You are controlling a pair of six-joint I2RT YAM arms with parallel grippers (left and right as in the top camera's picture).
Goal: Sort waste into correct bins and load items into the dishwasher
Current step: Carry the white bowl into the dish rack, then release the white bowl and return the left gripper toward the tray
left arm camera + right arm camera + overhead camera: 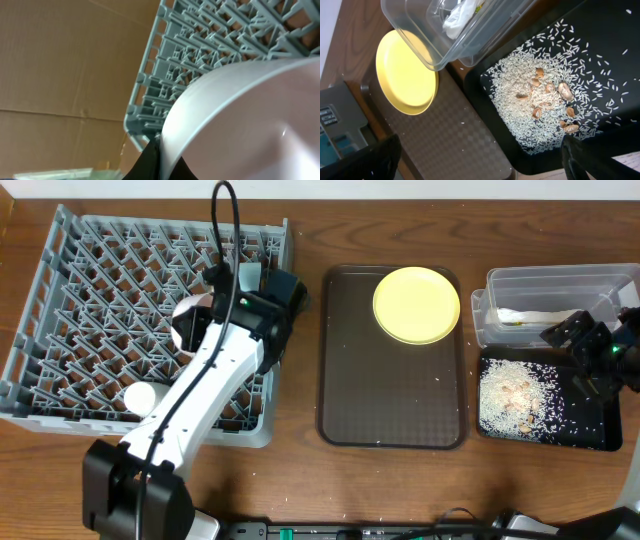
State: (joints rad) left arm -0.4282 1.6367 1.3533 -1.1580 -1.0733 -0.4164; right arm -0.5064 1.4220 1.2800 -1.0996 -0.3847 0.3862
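While L gripper (210, 308) clamps a bowl (240, 125) over the rack (100, 280), R gripper (480, 145) gapes above rice scraps (530, 105).

Tabletop (300, 480) is dark wood with visible grain. Rack (60, 300) is matt grey plastic. Bowl (250, 125) looks smooth and glossy. Brown tray (465, 145) has a finely textured matt surface. Plate (405, 75) is smooth, softly shiny. Tub (410, 30) is clear glossy plastic; black tray (605, 15) smooth, under matt rice (530, 115)
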